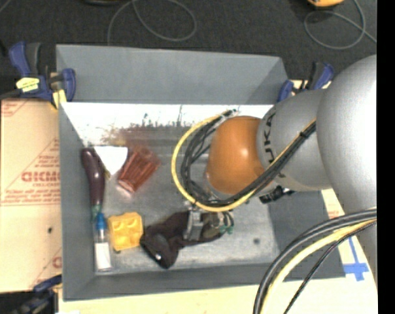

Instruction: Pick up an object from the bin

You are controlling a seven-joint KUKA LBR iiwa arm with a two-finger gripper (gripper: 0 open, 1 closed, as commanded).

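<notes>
— Where is the gripper (201,226) seen?

— It is seen low in the grey bin (165,77), at about 5 o'clock from the middle. It is tucked under the round orange cover (233,152) on the arm.

— What is found there?

— A dark brown cloth (163,241), soft and crumpled, is found right at the gripper. The cloth is spread out from the gripper toward 8 o'clock.

— Is the cloth held?

— That cannot be told. The gripper's tip is mostly hidden by the cover and the cables (178,156), so wide or narrow cannot be told either.

— What else is seen in the bin?

— A yellow block (125,231) is seen just beside the cloth, at its 9 o'clock. A white tube with a blue cap (101,244) is laid at 9 o'clock from the block. A purple eggplant toy (93,175) is placed at 9 o'clock in the bin, and a red ridged cup (137,169) at 10 o'clock.
</notes>
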